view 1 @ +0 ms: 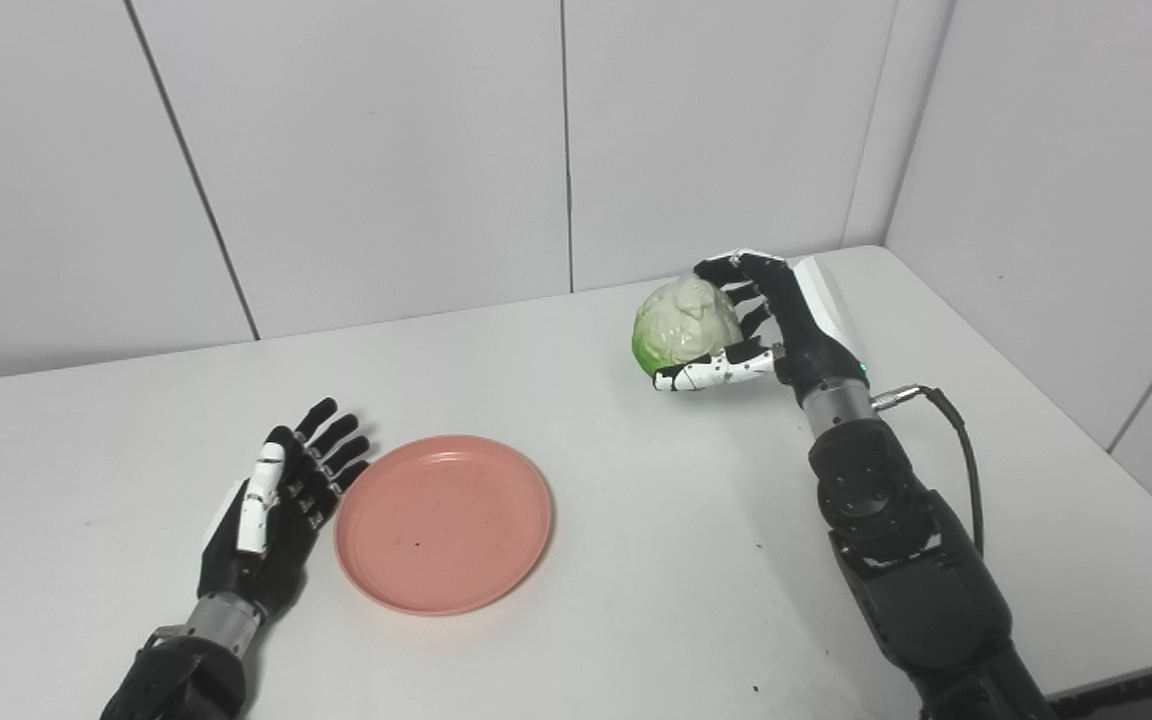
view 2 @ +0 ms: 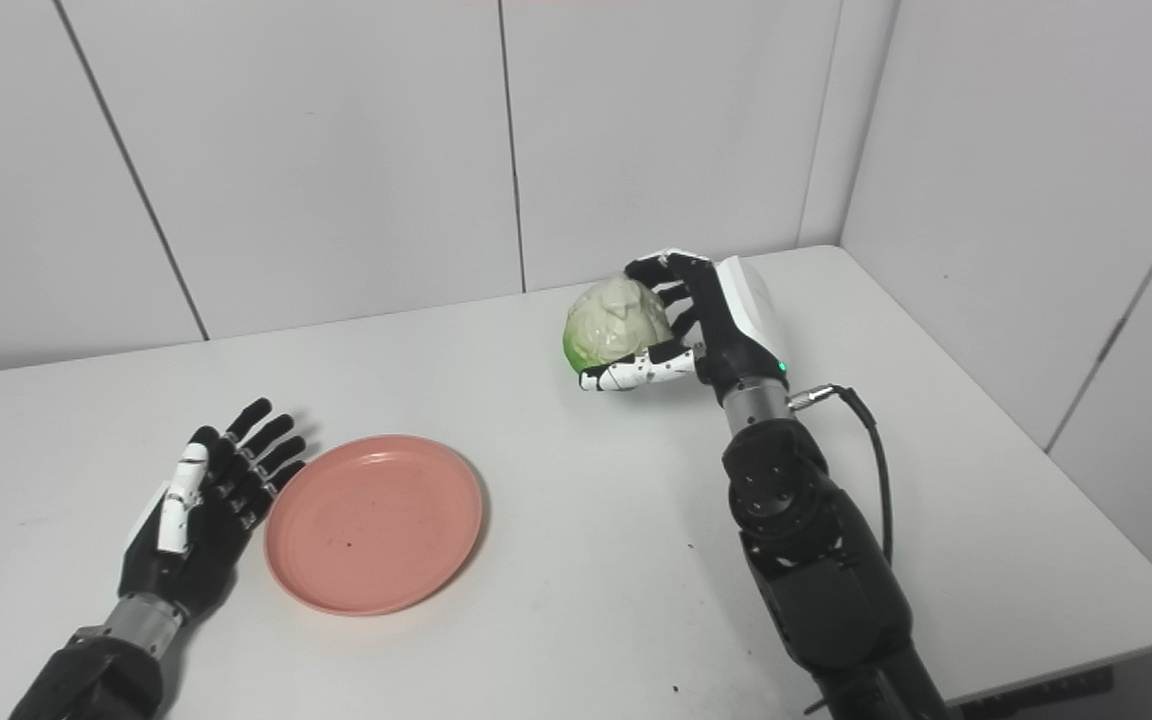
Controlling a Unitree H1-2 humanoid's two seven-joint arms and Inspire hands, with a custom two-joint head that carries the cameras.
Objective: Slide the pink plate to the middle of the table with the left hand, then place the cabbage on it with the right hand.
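Right robot hand (view 1: pixel 771 325) grips cabbage (view 1: pixel 686 322); pink plate (view 1: pixel 444 522) well apart.

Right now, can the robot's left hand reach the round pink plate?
Probably yes. The open left hand lies flat on the white table right beside the round pink plate, its fingers at the plate's left rim, and nothing sits between them.

Smooth matt pink plastic plate (view 1: pixel 443 523), matt white table (view 1: pixel 636 560), waxy crinkled cabbage (view 1: pixel 686 325)
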